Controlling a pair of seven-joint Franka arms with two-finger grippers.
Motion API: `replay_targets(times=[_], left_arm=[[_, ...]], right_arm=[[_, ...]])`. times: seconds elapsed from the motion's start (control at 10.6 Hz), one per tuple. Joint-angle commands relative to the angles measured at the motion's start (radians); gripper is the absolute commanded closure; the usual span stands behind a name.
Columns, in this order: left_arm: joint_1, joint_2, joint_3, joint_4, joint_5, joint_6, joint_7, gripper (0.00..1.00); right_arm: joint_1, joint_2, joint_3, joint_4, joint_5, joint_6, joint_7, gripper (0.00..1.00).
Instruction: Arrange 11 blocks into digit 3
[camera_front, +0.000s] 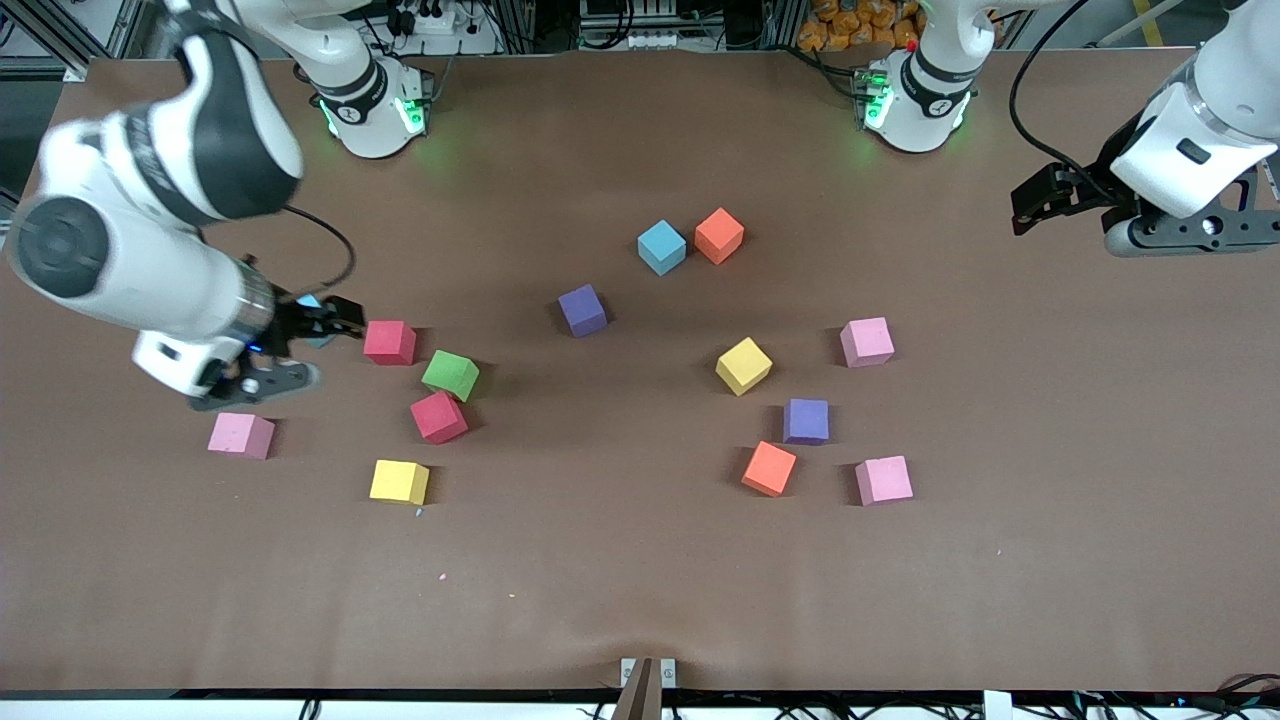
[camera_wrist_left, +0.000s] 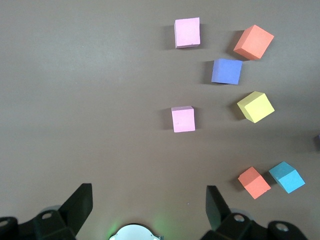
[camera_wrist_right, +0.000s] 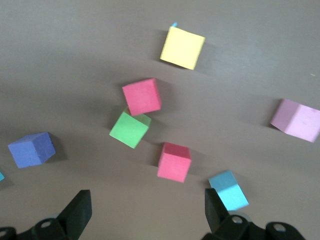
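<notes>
Honestly, my right gripper (camera_front: 335, 322) (fingers wide, empty, as on the waiting left gripper (camera_front: 1040, 200)) is too high to knock the red block (camera_front: 390, 342) aside.

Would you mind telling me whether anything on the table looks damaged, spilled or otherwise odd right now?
Nothing looks damaged. The blocks lie scattered at odd angles, no digit begun; the green block touches a red block. A few tiny crumbs dot the table nearer the camera than the yellow block.
</notes>
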Motion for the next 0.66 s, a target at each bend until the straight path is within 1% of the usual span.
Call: replay_targets(times=[0.0, 0.19, 0.38, 0.47, 0.57], left_arm=[[0.005, -0.002, 0.000, 0.006, -0.003, -0.005, 0.003, 0.00], [0.005, 0.000, 0.000, 0.008, -0.004, -0.004, 0.003, 0.00], [0.005, -0.002, -0.001, 0.008, -0.004, -0.004, 0.000, 0.00], [-0.003, 0.000, -0.004, 0.008, -0.007, 0.001, -0.003, 0.00], [-0.009, 0.000, -0.009, 0.006, -0.009, 0.014, -0.011, 0.00]], right_arm=[[0.054, 0.036, -0.003, 0.006, 0.009, 0.021, 0.008, 0.00], [0.103, 0.049, -0.003, 0.001, 0.008, 0.017, 0.007, 0.00], [0.149, 0.046, -0.003, -0.042, 0.006, 0.018, 0.003, 0.00], [0.180, 0.045, -0.003, -0.080, 0.006, 0.030, 0.003, 0.00], [0.215, 0.036, -0.003, -0.144, 0.003, 0.082, 0.003, 0.00]])
